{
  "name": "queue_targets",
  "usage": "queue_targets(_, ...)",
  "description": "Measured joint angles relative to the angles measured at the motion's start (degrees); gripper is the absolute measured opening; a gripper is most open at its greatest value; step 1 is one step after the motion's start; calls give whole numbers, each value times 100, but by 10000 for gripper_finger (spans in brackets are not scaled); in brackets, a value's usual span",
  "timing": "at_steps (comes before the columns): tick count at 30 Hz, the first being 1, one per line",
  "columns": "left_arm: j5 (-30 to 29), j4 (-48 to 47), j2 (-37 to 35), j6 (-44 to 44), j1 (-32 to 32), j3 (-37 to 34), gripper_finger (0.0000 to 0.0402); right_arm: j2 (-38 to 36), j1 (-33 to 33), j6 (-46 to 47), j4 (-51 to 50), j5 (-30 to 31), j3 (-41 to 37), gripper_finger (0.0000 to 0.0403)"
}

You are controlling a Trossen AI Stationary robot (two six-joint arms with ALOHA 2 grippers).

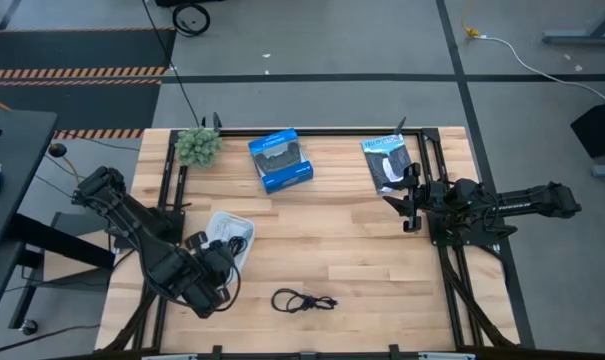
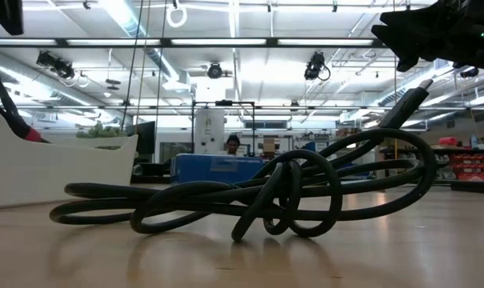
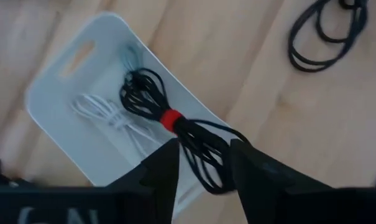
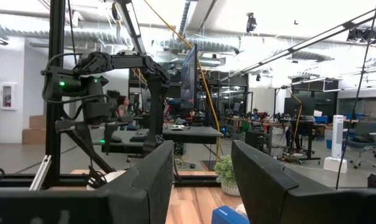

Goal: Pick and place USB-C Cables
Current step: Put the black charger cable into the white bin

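My left gripper (image 3: 204,148) (image 1: 215,262) is over the near rim of the white tray (image 3: 63,93) (image 1: 222,222) and is part open above the black cable with a red tie (image 3: 170,119). That cable's far loops reach over the tray's inside. A white cable (image 3: 107,112) lies on the tray's floor. The other black cable (image 1: 304,301) (image 2: 258,196) lies coiled on the bare wood near the table's near edge, its plug end (image 2: 414,98) sticking up. My right gripper (image 4: 203,152) (image 1: 410,207) is open, waiting above the table's right side. My left gripper is above the red-tied cable's bundle of loops (image 3: 200,152) with its two fingers apart, on the near side of the red tie. The fingers point down towards the bundle from above. The far loops (image 3: 141,93) extend past the tie over the tray; whether they rest on it I cannot tell.
A blue box (image 1: 280,160) and a black-and-white packet (image 1: 387,163) lie near the far edge, with a small green plant (image 1: 197,145) at the far left corner. Bare wood lies between the tray, the loose cable and my right arm.
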Motion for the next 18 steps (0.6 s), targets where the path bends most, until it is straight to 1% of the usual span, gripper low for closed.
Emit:
queue_targets(5,442,381,0,-234,-3,0,153,0,1,0,1,0,1,169)
queue_targets(9,530,718,53,-314,-2,5,145,0,0,1,0,1,2,169)
queue_targets(14,664,588,561,-74,2,4,145,-1,2,0,0,-1,1,169)
queue_targets(18,725,458,946,175,39,2,161,0,1,0,0,-1,2,169)
